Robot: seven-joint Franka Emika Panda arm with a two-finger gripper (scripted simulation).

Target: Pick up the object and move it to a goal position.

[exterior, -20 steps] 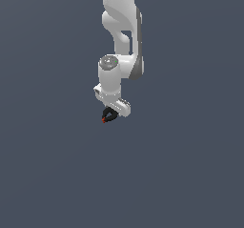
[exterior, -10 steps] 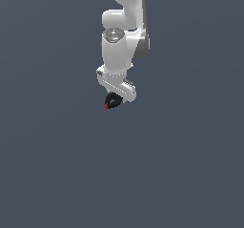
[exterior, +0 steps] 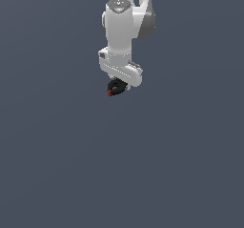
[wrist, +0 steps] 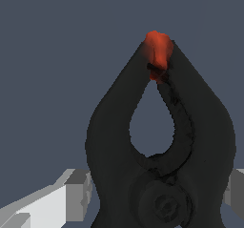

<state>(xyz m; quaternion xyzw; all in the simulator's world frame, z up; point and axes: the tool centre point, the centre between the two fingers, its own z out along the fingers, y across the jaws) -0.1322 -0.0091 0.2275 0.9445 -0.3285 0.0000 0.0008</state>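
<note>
Gripping the object (exterior: 115, 87) by its black body, the gripper (exterior: 116, 86) holds it aloft, no worktop edge visible; you should expect it light, stiff, and slip-prone at the red tip (wrist: 157, 48).

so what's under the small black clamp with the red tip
Nothing shows beneath the small black clamp-like object with the red tip in the white arm's gripper; only plain grey-blue background surrounds it in both views. The clamp's base and the fingers' contact are hidden.
</note>
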